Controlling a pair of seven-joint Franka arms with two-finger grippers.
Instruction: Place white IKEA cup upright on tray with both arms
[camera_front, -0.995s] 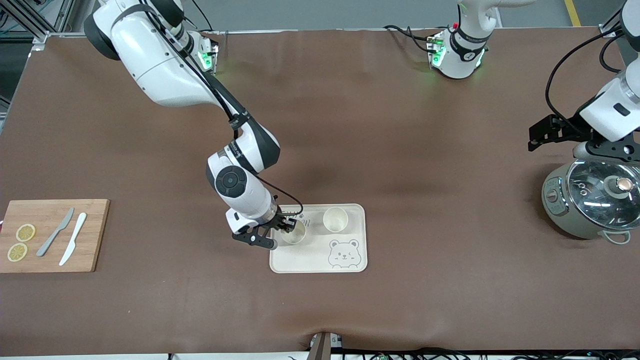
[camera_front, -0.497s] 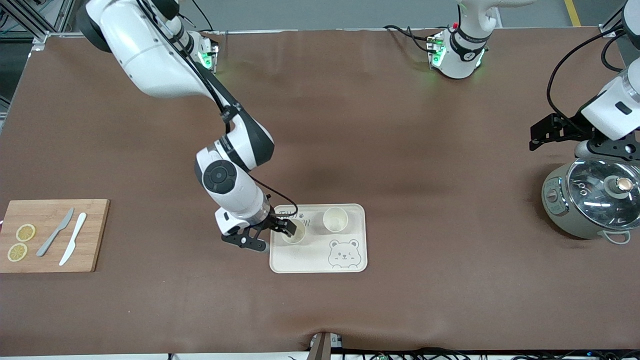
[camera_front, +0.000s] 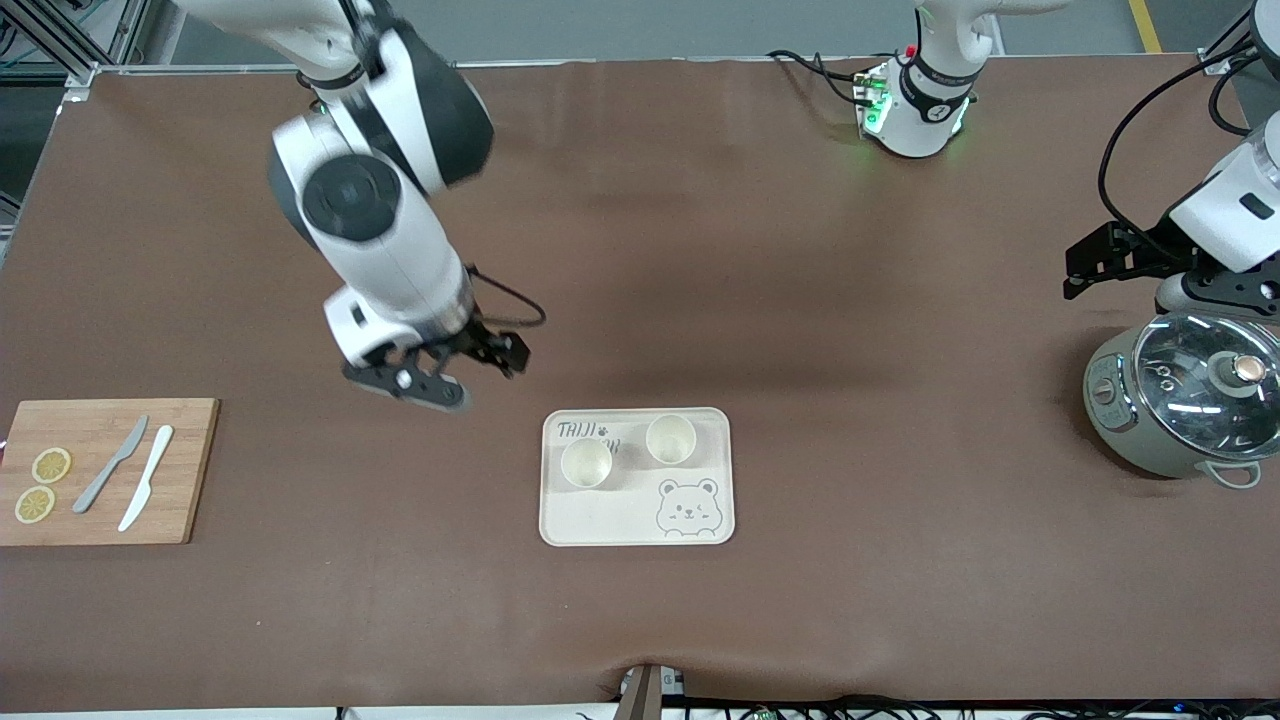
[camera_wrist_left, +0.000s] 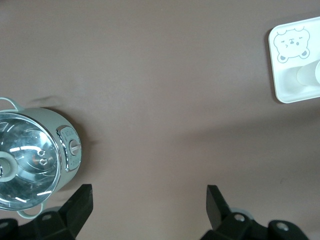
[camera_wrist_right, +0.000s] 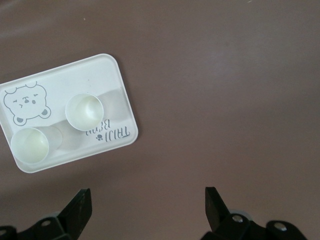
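- Standing upright on the tray, two white cups show open mouths to the front camera: one cup toward the right arm's end, the other cup beside it, slightly higher in the frame.
- The tray lies flat at lower centre of the front view, its long axis running across the frame; the bear drawing sits in its lower corner, upright to that camera.
- The lettering on the tray is partly covered by the first cup and hard to read.
- The right gripper hangs over bare table, up and toward the right arm's end from the tray, fingers spread apart and holding nothing.
- In the right wrist view both cups appear whole and the tray is cut off at the left edge; only the finger tips show at the frame's bottom.
- The left gripper waits at the frame's right edge above the cooker, fingers apart, empty.
- The left wrist view cuts off the tray at its edge.
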